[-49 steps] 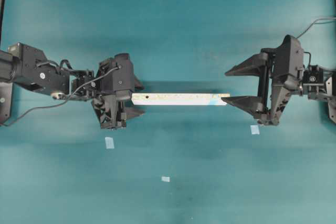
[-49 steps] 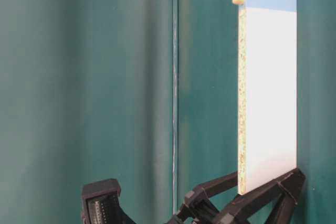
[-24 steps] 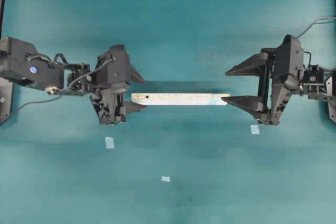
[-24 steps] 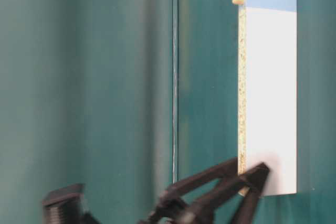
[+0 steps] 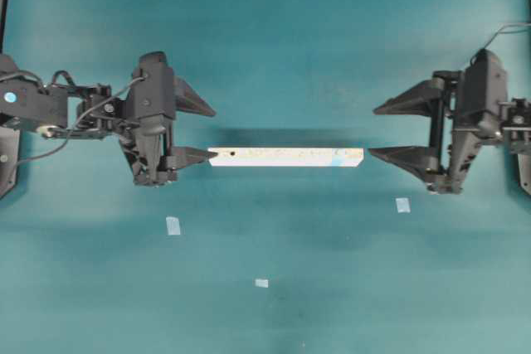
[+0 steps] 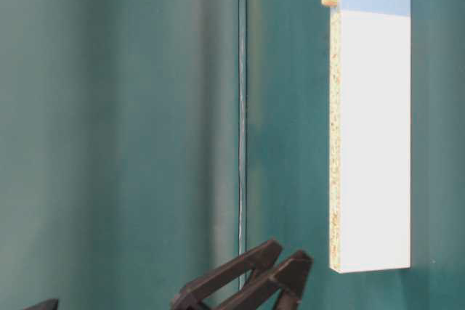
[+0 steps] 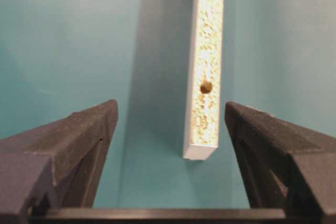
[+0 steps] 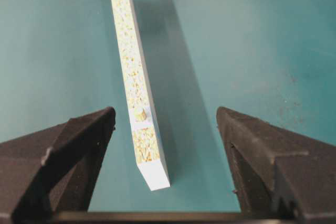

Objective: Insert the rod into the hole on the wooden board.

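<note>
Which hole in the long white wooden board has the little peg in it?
The hole at the blue-marked end of the long white speckled wooden board holds the tiny beige wooden peg. The dark round hole at the plain end is empty.

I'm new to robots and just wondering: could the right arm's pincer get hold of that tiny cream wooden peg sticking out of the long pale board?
Probably yes. The right pincer stands open, facing the long pale speckled board's blue-marked end, and the tiny cream wooden peg sits exposed with nothing between.
</note>
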{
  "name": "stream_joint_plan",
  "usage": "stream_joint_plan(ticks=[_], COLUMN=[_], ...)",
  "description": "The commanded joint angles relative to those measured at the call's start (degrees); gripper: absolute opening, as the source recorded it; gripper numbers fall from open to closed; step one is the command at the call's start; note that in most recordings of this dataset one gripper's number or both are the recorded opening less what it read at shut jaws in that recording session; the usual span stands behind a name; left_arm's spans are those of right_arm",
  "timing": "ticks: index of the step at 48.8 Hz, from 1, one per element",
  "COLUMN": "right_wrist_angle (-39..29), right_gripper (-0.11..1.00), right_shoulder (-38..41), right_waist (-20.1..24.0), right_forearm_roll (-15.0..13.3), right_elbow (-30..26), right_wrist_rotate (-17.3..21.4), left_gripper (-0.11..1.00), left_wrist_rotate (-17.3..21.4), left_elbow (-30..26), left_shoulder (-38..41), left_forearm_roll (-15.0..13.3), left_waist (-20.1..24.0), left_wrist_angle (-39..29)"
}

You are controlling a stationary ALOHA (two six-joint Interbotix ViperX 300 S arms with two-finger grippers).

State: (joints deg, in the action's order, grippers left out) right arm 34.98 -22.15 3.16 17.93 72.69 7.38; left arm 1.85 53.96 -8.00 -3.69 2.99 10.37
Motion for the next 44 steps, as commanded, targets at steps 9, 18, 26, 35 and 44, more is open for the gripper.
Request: stream_joint_plan(ticks=[9,18,26,35,44], right_wrist_angle=[0.3,0.3,0.3,0.3,0.3], right_gripper=[0.88,0.88,0.88,0.88,0.88], right_shoulder=[-6.0,-7.5,-7.5,-7.5,-7.1], right_waist=[-0.1,-0.1,-0.3,-0.5,-0.7], right_forearm_roll=[-0.1,-0.1,-0.1,-0.2,-0.2], right_elbow=[2.0,3.2,3.2,3.3,3.3], right_wrist_rotate=[-0.4,-0.4,-0.4,-0.4,-0.4], left_gripper=[0.89,0.89,0.89,0.89,0.89], left_wrist_rotate=[0.5,0.5,0.5,0.5,0.5], left_elbow=[2.1,3.4,4.6,4.7,4.7], left_shoulder=[-4.5,-6.5,-7.9,-8.1,-7.6], left_forearm_roll=[0.3,0.2,0.2,0.3,0.2], left_waist=[1.1,1.2,2.1,2.5,2.5], left_wrist_angle=[0.7,1.1,1.3,1.5,1.6])
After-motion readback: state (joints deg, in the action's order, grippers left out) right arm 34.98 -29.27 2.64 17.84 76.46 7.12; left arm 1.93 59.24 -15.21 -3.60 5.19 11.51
